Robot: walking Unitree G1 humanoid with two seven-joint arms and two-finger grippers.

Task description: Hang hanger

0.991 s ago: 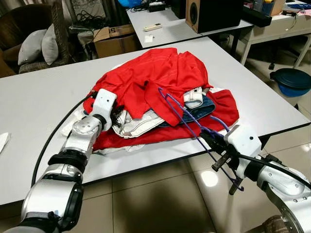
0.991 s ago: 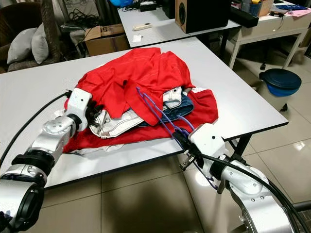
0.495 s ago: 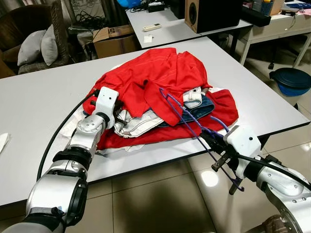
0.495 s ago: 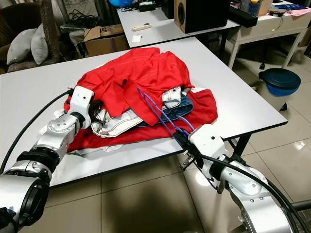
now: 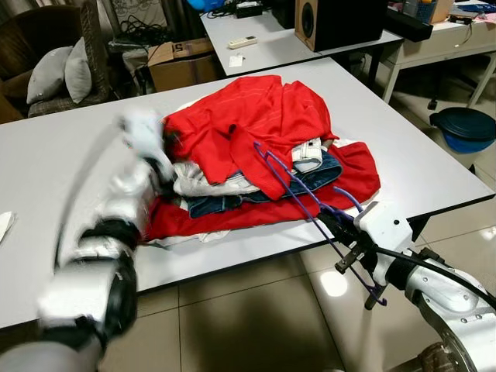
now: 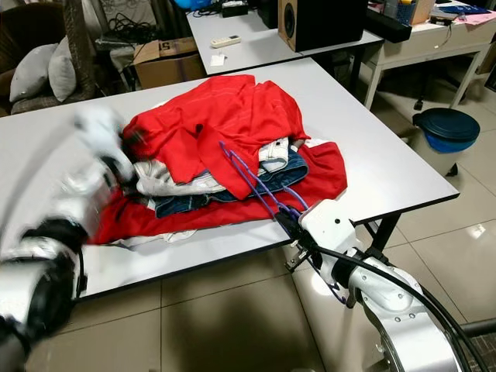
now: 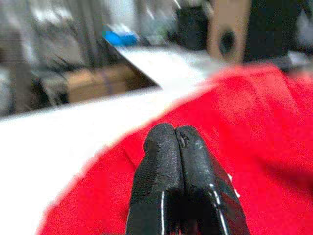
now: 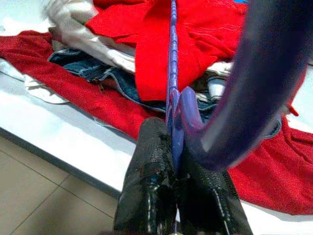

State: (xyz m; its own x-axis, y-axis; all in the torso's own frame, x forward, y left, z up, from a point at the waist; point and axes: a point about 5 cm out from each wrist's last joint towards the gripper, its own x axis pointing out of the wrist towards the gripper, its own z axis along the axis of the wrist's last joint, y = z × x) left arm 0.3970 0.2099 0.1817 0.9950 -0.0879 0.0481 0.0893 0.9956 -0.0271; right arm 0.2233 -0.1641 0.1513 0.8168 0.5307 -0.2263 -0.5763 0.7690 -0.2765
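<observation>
So far we judge only the pickup done: our right end effector [image 5: 338, 229] pinches the purple hanger [image 5: 298, 188] lying across the clothes [image 5: 256, 124] at the worktop [image 5: 62, 167] edge, our left end effector [image 7: 178, 147] is pressed together, and hanging remains.

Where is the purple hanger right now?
The thin purple plastic hanger is pinched in the right tool at the table's near edge on the robot's right, its far end lying over the red shirt on the clothes pile.
</observation>
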